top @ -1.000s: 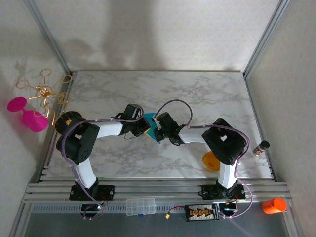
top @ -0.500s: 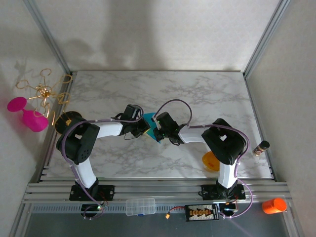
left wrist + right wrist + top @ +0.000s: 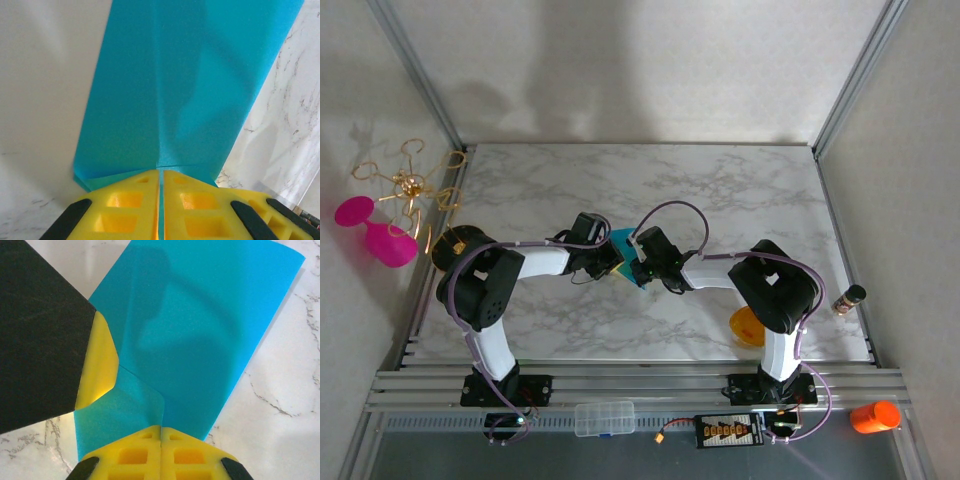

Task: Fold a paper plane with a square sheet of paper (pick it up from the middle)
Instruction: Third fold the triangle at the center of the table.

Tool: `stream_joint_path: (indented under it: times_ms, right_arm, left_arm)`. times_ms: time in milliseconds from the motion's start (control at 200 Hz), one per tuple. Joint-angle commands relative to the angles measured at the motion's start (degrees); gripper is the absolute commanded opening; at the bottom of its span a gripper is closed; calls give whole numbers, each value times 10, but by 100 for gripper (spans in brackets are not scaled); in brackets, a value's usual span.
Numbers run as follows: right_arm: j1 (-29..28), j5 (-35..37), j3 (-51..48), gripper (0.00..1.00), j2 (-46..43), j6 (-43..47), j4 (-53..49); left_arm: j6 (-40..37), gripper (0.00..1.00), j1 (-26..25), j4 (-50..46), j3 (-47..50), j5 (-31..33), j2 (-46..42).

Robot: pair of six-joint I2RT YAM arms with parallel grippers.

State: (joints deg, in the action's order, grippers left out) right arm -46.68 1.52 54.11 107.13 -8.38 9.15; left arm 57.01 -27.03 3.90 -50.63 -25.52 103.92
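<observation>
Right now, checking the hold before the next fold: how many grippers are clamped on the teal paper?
1. The left gripper is slightly open at an edge of the square sheet of paper; the right gripper pinches it close beside.

**Marble table in a pale, framed enclosure**

A white tabletop [image 3: 740, 190] with grey marble veining fills the middle of the top view. Plain off-white walls close it in at the back [image 3: 720, 60], left [image 3: 360, 120] and right [image 3: 920, 160]. Aluminium posts [image 3: 417, 75] rise at the far corners, and slotted aluminium rails [image 3: 640, 385] run along the near edge. The light is soft, with broad grey shadows on the back wall.
</observation>
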Motion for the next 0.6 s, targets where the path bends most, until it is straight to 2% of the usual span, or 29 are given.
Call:
stream_joint_path:
  times_ms: [0,195,340,596]
  right_arm:
    - [2,-5,2,0,19,-8,-41]
    - [5,-21,17,0,8,-26,-58]
    - [13,-39,39,7,-17,-57,-84]
    - [38,-52,66,26,-58,-103,-123]
  left_arm:
    - [-10,11,2,-17,9,21,10]
    - [-12,11,2,-26,15,32,12]
    - [-10,11,2,-31,27,46,9]
    - [-15,10,2,-31,32,50,13]
